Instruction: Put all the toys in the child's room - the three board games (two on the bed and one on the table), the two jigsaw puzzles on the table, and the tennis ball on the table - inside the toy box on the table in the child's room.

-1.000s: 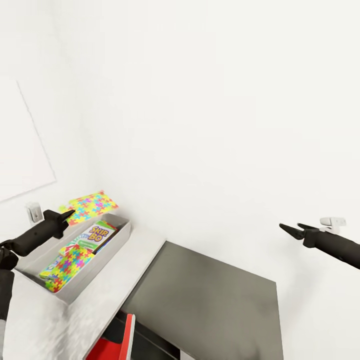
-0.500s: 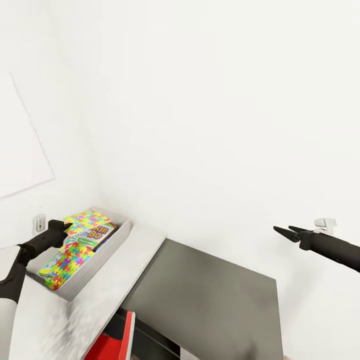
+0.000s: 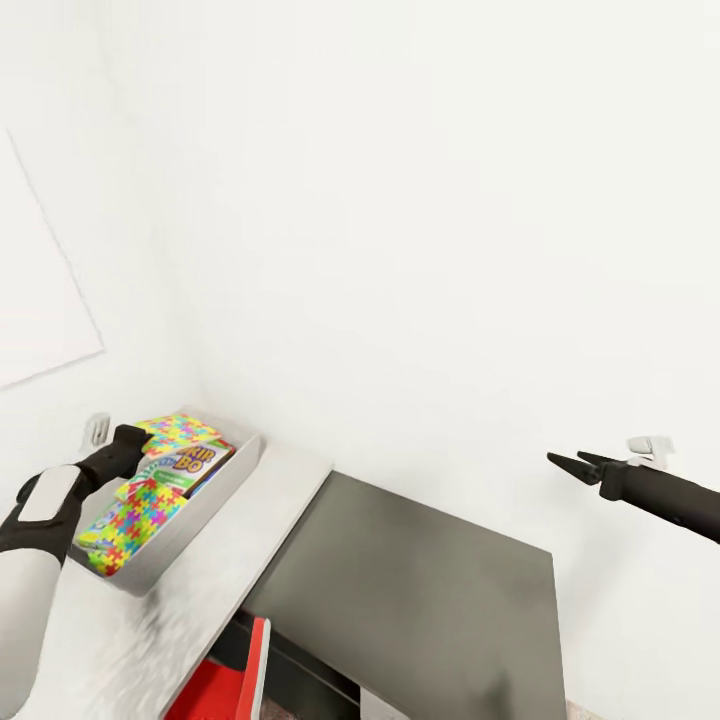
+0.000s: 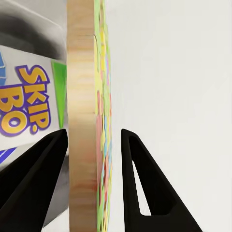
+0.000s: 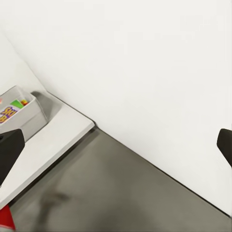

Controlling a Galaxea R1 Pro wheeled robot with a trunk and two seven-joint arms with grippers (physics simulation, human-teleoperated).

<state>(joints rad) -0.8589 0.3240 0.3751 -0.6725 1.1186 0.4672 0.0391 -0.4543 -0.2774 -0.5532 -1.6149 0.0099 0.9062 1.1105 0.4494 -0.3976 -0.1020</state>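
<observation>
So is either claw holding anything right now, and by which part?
The left claw has a jigsaw puzzle by its thin edge, over the toy box; whether the fingers are pressing it cannot be told. The right claw holds nothing.

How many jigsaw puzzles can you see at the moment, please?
2. One jigsaw puzzle is in the left end effector over the toy box; the other puzzle lies inside. None seem hidden.

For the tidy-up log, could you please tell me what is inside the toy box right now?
In the toy box: a jigsaw puzzle at the near end, a Skip-Bo board game partly under it, and a second puzzle held by the left hand over the far end. Anything underneath is covered.
</observation>
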